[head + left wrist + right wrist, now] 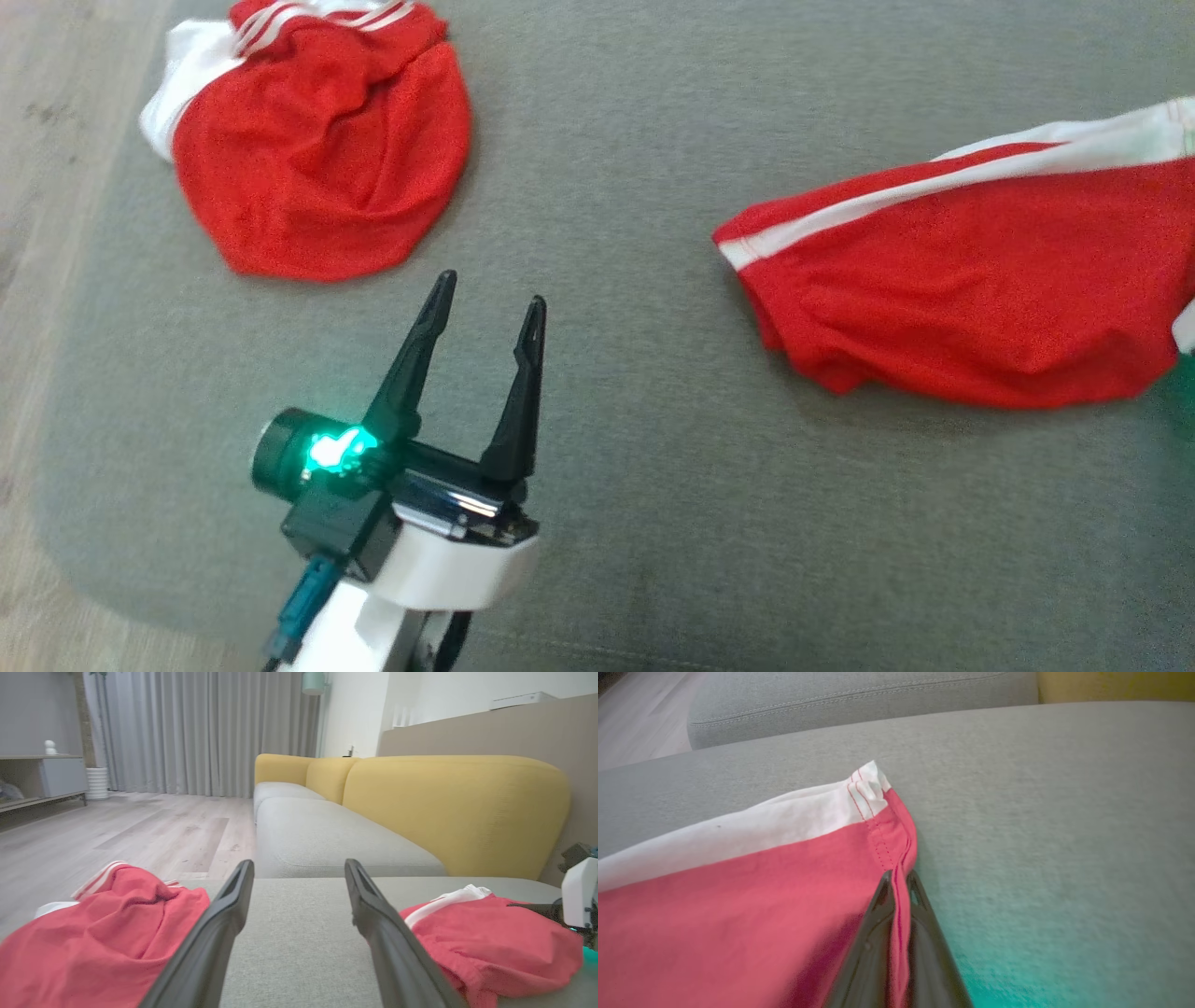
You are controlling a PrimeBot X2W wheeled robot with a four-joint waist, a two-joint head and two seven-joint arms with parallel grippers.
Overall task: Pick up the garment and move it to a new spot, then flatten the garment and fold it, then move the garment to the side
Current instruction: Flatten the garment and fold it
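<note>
Clamps the right gripper (901, 879) shut on the stitched edge of the red garment (962, 280), just below its white band (738, 826). Holds the left gripper (492, 289) wide open over bare grey cushion (607, 187) at 7 o'clock in the head view, fingers pointing toward 12. Finds the red garment lying crumpled at 3 o'clock on that cushion, well apart from a second red garment (317, 159) bunched at 11 o'clock, close to the cushion's edge beside the wooden floor (37, 93).

Left claw (492, 287) black, wrist (448, 571) white, cable (304, 597) seemingly teal.
</note>
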